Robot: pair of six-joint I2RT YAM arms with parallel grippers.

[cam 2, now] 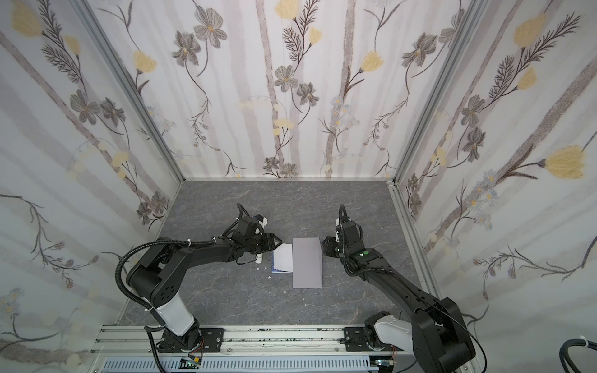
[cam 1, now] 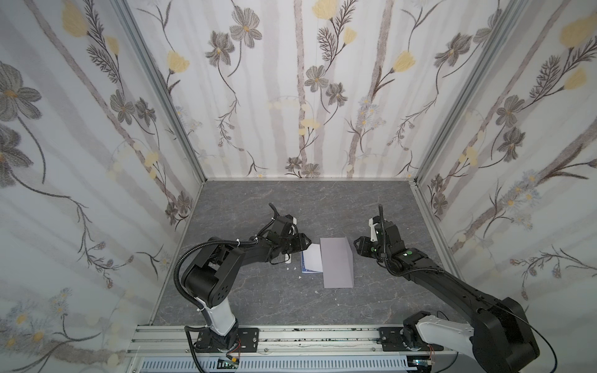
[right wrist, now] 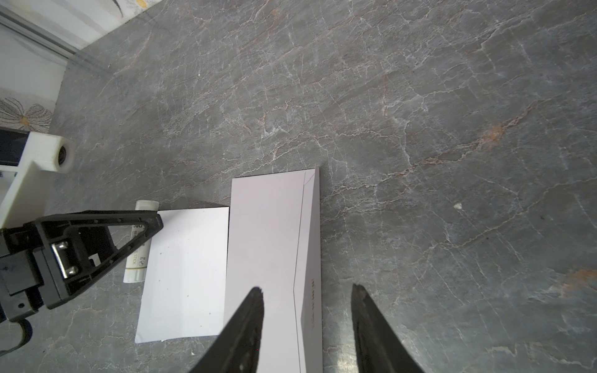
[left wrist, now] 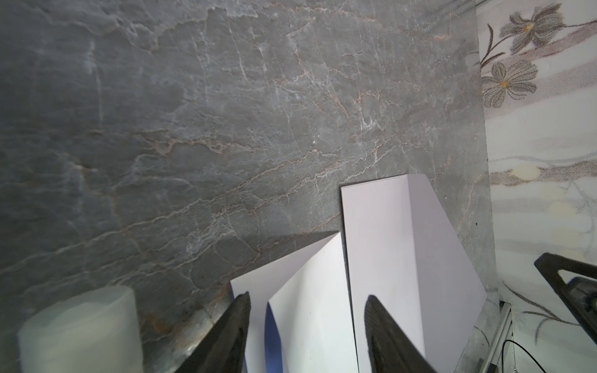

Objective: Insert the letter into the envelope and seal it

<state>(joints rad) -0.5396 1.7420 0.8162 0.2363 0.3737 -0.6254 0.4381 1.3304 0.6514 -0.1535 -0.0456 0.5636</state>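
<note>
Two grippers face each other across the paperwork in both top views. The left gripper (cam 1: 307,244) hangs at the far left corner of the letter (cam 1: 312,260). The right gripper (cam 1: 356,247) sits just beside the far right corner of the envelope (cam 1: 336,264). The envelope lies flat near the middle of the grey table (cam 1: 274,200). The letter shows as a white strip with a blue edge along the envelope's left side, touching it. A glue stick (cam 1: 288,261) lies just left of the letter, partly under the left gripper.

In a top view the envelope (cam 2: 307,264), letter (cam 2: 283,258) and glue stick (cam 2: 259,258) show the same layout.

In the left wrist view, the left gripper (left wrist: 309,295) has its jaws spread wide and clamps nothing. The letter (left wrist: 310,329) lies folded in the gap, one layer lifted so a blue edge peeks out. The envelope (left wrist: 381,242) overlaps the letter's edge, so I cannot tell whether the sheet goes inside or underneath. The glue stick (left wrist: 80,329) is a close blur.

In the right wrist view, the right gripper (right wrist: 307,287) has its jaws apart and holds nothing. One finger is over the envelope (right wrist: 265,242) and the other over bare table (right wrist: 420,129), with the flap (right wrist: 310,245) between them. The letter (right wrist: 187,268) meets the envelope's opposite long side. The left gripper (right wrist: 155,222) points at the letter's corner, above the glue stick (right wrist: 137,264).
</note>
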